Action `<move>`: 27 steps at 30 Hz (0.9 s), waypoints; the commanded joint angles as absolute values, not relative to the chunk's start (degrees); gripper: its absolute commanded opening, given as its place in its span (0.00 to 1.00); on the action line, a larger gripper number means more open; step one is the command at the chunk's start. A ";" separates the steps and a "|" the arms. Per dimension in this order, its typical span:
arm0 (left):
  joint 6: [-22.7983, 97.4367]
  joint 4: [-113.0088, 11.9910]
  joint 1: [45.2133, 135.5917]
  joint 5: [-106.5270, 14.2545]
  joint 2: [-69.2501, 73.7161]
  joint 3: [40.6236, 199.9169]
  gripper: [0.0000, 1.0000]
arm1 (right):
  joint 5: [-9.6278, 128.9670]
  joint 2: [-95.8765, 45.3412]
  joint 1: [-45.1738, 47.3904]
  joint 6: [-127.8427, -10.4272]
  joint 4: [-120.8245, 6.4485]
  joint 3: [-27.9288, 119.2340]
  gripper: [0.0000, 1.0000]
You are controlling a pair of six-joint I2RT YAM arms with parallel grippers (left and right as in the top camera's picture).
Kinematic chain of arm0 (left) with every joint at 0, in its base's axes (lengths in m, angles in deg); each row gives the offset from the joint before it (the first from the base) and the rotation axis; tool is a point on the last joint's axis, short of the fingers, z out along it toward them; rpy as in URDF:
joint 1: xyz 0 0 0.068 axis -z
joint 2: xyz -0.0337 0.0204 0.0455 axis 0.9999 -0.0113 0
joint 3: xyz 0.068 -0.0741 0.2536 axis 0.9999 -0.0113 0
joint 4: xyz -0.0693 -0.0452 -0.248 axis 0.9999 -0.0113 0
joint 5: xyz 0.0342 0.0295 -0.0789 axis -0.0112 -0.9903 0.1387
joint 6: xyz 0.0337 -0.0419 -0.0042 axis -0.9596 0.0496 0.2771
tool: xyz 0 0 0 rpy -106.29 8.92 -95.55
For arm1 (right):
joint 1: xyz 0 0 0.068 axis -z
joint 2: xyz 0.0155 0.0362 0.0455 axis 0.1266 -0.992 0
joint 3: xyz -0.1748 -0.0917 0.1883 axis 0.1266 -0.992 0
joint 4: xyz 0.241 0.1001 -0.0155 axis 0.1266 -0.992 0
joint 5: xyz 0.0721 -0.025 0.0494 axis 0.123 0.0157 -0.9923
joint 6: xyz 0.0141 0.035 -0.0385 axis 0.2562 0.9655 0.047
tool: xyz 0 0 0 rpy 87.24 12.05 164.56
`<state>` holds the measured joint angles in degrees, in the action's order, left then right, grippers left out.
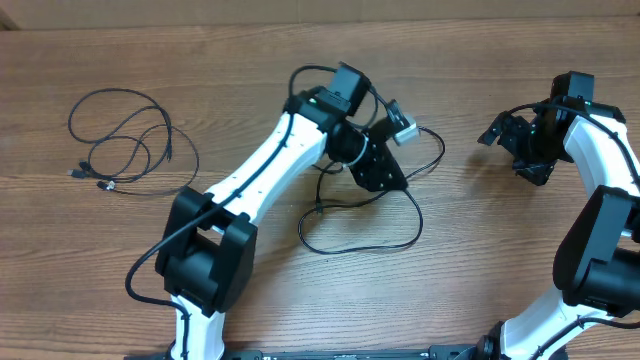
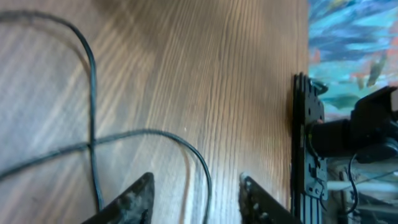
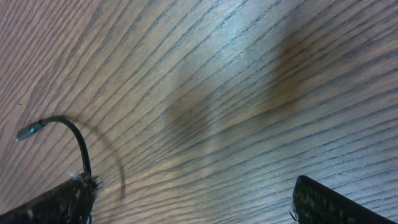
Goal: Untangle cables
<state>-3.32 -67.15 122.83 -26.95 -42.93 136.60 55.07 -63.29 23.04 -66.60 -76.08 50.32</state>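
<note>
One cable (image 1: 419, 222) lies in a loose loop on the wooden table (image 1: 480, 260) at the centre, running under my left gripper (image 1: 392, 180). In the left wrist view my left gripper (image 2: 196, 178) is open, with a thin black strand (image 2: 207, 186) lying between its fingers (image 2: 134, 202) and touching neither. A second strand (image 2: 91, 93) crosses it further out. Another cable (image 1: 105, 184) lies coiled at the far left, apart from both arms. My right gripper (image 1: 503, 135) (image 3: 194, 183) is wide open over bare wood. A short silver-tipped cord end (image 3: 73, 134) curls up by its left finger.
In the left wrist view the table's edge is close on the right, with a black metal frame (image 2: 308, 143) and robot wiring beyond it. My left arm (image 1: 270, 165) stretches diagonally across the table's middle. The right arm (image 1: 610, 150) stands at the right edge.
</note>
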 commanded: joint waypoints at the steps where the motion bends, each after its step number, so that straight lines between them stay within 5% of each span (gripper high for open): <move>1: -0.37 -69.23 126.02 -34.73 -43.87 136.01 0.61 | 55.51 -61.95 23.11 -67.04 -75.91 51.35 1.00; 15: 13.79 -83.50 129.95 -67.75 -43.87 136.01 0.62 | 55.51 -61.95 23.11 -67.01 -75.89 51.35 1.00; 27: 18.25 -88.00 129.38 -80.21 -43.87 134.63 0.61 | 55.51 -61.95 23.11 -67.04 -75.91 51.35 1.00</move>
<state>14.10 -88.44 130.08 -73.76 -42.93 136.23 55.09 -63.29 23.04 -66.60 -76.11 50.32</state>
